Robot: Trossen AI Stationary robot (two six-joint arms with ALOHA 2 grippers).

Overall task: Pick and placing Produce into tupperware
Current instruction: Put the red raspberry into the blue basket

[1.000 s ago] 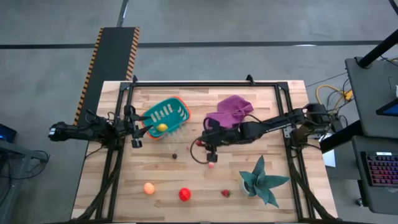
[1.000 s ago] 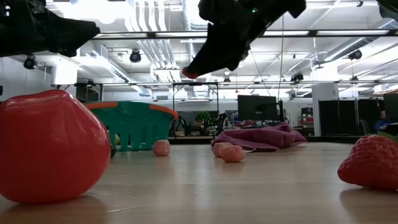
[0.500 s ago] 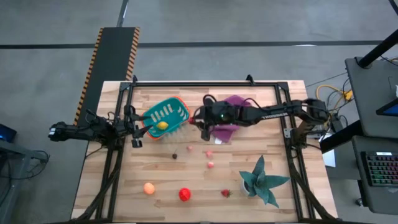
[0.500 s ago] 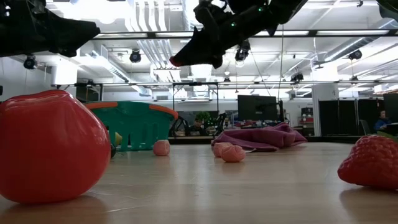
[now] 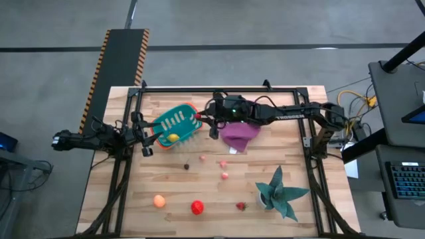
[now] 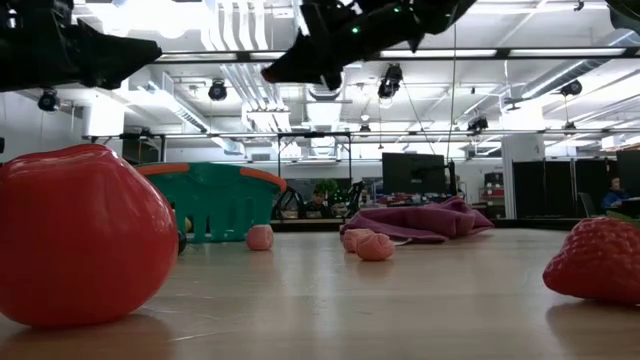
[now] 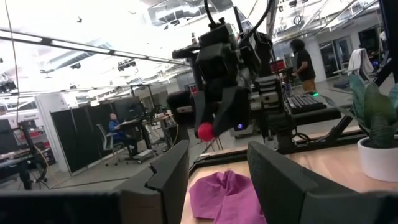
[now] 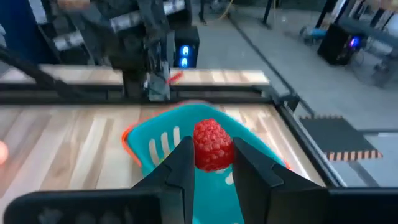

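While pinching a red raspberry [image 8: 213, 145] between right gripper [image 8: 211, 165] fingers, poised left of centre over the teal basket [image 5: 174, 123], presumably for dropping; left gripper [image 5: 145, 138] fingers apart, waiting beside basket.

The right gripper [image 7: 208, 127] holds a red berry [image 7: 205, 131] above the teal basket.

purple cloth [image 5: 240, 131], teal plant [image 5: 281, 193] (spiky)

bright even overhead ceiling light, glare in left wrist view, blurred right wrist view
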